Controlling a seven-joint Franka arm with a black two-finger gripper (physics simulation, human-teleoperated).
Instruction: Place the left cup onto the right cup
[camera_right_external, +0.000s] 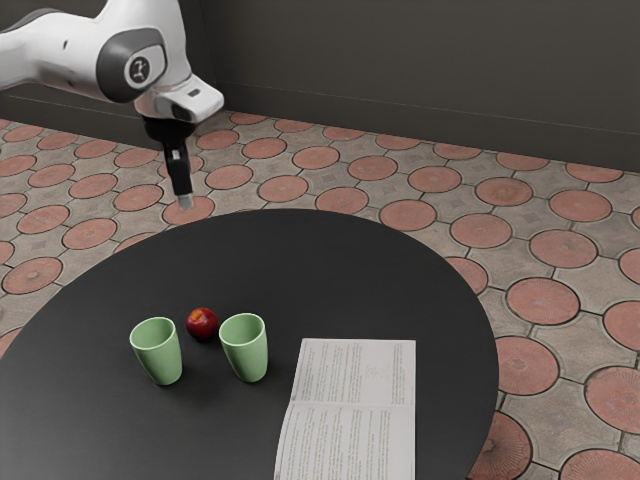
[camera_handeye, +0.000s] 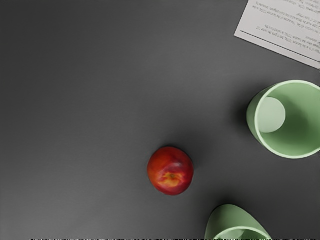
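1. Edges and clearance. The round black table has its far edge just below the gripper. Its near edge is cut off by the frame. The tiled floor lies beyond the far edge and toward the exterior view's right. The far half of the tabletop is bare. All objects sit in the near half.

2. Task objects. The left cup stands upright, mouth up, toward the exterior view's left. The right cup stands upright beside it, apart from it. Both are pale green. A red apple rests in the gap between them, slightly behind their line and close to both. A printed paper sheet lies flat to the exterior view's right of the right cup, near it but not under it.

3. Jaws. The gripper hangs pointing down, high above the table and well apart from both cups. It holds nothing and touches nothing. It is seen as one narrow dark bar, so whether the jaws are open or closed cannot be told.

4. View differences. The wrist view looks straight down and shows the inside bottom of the right cup, which is empty. It shows a yellow patch on top of the apple. The left cup is cut by that view's edge. The exterior view alone shows the arm and the table edge.
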